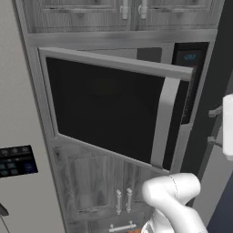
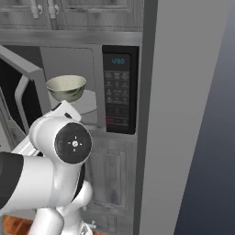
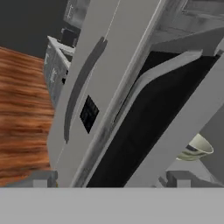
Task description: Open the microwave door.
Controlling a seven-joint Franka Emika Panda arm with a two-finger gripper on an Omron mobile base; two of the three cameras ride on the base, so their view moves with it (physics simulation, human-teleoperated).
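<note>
We count one microwave door (image 1: 107,107), swung partly open, with one vertical bar handle (image 1: 162,123). One pale bowl (image 2: 66,88) sits inside on one round plate (image 2: 88,102). One keypad panel (image 2: 120,88) shows, and two small cabinet handles (image 1: 123,200) below.

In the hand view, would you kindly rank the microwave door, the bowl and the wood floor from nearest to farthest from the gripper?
From the gripper, by the hand view:
1. microwave door: directly ahead, its frame running down between the fingertips.
2. bowl: to the right, behind the door, inside the microwave.
3. wood floor: at the left, well beyond both.
</note>
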